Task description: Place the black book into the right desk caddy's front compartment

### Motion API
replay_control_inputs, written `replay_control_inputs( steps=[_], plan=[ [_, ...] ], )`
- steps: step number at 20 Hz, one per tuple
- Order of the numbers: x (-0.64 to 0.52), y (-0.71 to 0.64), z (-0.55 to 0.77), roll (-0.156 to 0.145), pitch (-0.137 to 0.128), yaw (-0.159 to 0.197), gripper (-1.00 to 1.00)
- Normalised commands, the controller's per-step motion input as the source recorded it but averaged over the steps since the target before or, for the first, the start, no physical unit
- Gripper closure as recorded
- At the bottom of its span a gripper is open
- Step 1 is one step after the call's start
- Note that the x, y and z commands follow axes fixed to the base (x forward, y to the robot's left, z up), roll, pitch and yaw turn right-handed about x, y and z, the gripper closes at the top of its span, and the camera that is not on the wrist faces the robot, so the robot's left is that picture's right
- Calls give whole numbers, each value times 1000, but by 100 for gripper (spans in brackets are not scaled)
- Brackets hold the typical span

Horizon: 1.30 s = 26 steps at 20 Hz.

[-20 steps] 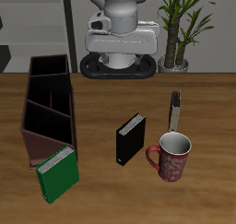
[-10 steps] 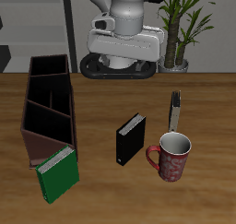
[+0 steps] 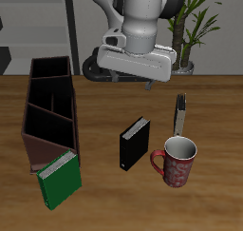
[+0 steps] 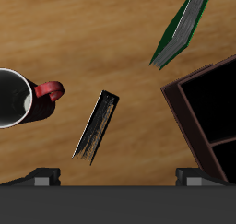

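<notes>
The black book (image 3: pixel 134 144) stands upright on the wooden table, near its middle; it also shows in the wrist view (image 4: pixel 97 126). The right desk caddy (image 3: pixel 71 109), a long dark brown open-topped box with three sections, lies beside it, with its wall showing in the wrist view (image 4: pixel 181 95). My gripper (image 3: pixel 126 77) hangs high above the table, behind the black book and apart from it. It is open and empty. Its fingertips (image 4: pixel 44 177) show wide apart in the wrist view.
A green book (image 3: pixel 60 178) stands in front of the caddy and shows in the wrist view (image 4: pixel 182 29). A red patterned mug (image 3: pixel 177 161) stands beside the black book. A thin dark upright book (image 3: pixel 180 114) stands behind the mug. A potted plant (image 3: pixel 190 30) stands at the back.
The arm has swung out from its base, carrying the gripper forward and lower over the table. The books, mug and caddy have not moved.
</notes>
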Motion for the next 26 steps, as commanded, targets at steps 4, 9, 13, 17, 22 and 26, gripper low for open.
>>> replay_control_inputs(
  steps=[4, 9, 13, 17, 22, 26],
  plan=[
    [198, -19, -149, -18, -20, -49, -100],
    [191, 14, -197, -13, -21, -6, -100],
    [112, 20, -181, 11, -4, -21, -100],
    [64, -4, -208, 19, -15, -11, -100],
    [15, -55, -191, 0, -15, -30, -100],
    [39, -17, -225, 6, 10, -17, -100]
  ],
)
